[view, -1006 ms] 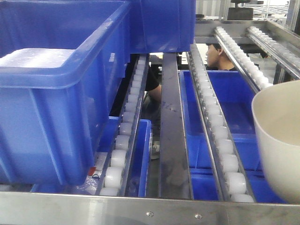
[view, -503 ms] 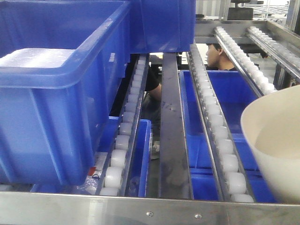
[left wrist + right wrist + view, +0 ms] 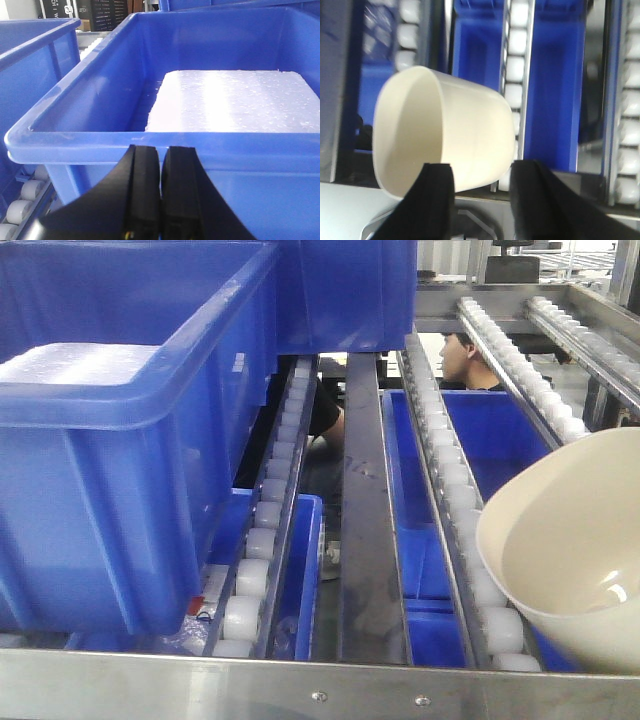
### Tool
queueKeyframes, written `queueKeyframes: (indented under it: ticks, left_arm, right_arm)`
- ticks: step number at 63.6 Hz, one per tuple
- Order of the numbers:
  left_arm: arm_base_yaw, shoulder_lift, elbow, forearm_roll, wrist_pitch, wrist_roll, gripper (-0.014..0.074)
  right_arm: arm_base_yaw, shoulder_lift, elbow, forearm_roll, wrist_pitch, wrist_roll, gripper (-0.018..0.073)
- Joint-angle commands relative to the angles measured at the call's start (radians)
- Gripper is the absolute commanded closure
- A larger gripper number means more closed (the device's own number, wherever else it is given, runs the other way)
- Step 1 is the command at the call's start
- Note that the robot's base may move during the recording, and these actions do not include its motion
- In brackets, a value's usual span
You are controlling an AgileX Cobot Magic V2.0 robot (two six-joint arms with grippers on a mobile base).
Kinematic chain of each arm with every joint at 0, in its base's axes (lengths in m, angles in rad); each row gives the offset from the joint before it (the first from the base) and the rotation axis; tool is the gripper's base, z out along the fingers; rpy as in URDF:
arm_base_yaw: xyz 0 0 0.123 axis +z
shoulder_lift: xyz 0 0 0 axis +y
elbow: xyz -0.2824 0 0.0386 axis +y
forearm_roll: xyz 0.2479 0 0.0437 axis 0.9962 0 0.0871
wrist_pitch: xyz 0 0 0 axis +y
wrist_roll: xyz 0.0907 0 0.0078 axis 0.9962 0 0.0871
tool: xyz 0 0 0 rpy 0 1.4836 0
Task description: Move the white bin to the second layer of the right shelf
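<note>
White bin (image 3: 565, 560) tilted in right pincer (image 3: 482, 187); blue crate (image 3: 120, 430) left; left pincer (image 3: 160, 192) closed.

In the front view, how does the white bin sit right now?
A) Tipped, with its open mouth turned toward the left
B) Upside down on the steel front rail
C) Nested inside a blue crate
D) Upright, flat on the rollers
A: the white bin is tilted at the right edge of the front view, so its rim and inside face left, above the roller track and not in any blue crate.
</note>
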Motion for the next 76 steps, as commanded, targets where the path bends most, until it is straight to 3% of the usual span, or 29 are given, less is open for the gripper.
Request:
queueKeyframes:
  ticks: [1, 12, 23, 40, 55, 66, 76]
  left_arm:
    - [0.001, -0.016, 0.037, -0.006, -0.084, -0.003, 0.0512]
    - [0.001, -0.016, 0.037, -0.006, -0.084, -0.003, 0.0512]
    - [0.001, -0.016, 0.037, -0.006, -0.084, -0.003, 0.0512]
    - [0.001, -0.016, 0.037, -0.006, -0.084, -0.003, 0.0512]
    - [0.001, -0.016, 0.037, -0.006, -0.084, -0.003, 0.0512]
    - [0.001, -0.016, 0.037, -0.006, -0.084, -0.003, 0.0512]
    - [0.001, -0.016, 0.037, -0.006, -0.084, -0.003, 0.0512]
  right_arm:
    - [-0.005, -0.081, -0.001, 0.012, -0.054, -0.031, 0.0269]
    - [-0.005, -0.241, 0.115, 0.031, -0.154, -0.031, 0.0519]
    - [-0.005, -0.360, 0.201, 0.076, -0.281, -0.031, 0.0503]
    - [-0.005, -0.378, 0.214, 0.073, -0.289, -0.031, 0.0503]
    - [-0.005, -0.378, 0.215, -0.058, -0.394, -0.031, 0.0503]
    - [-0.005, -0.414, 0.323, -0.103, -0.592, -0.031, 0.0503]
    - [-0.005, -0.507, 0.531, -0.103, -0.826, -0.031, 0.0503]
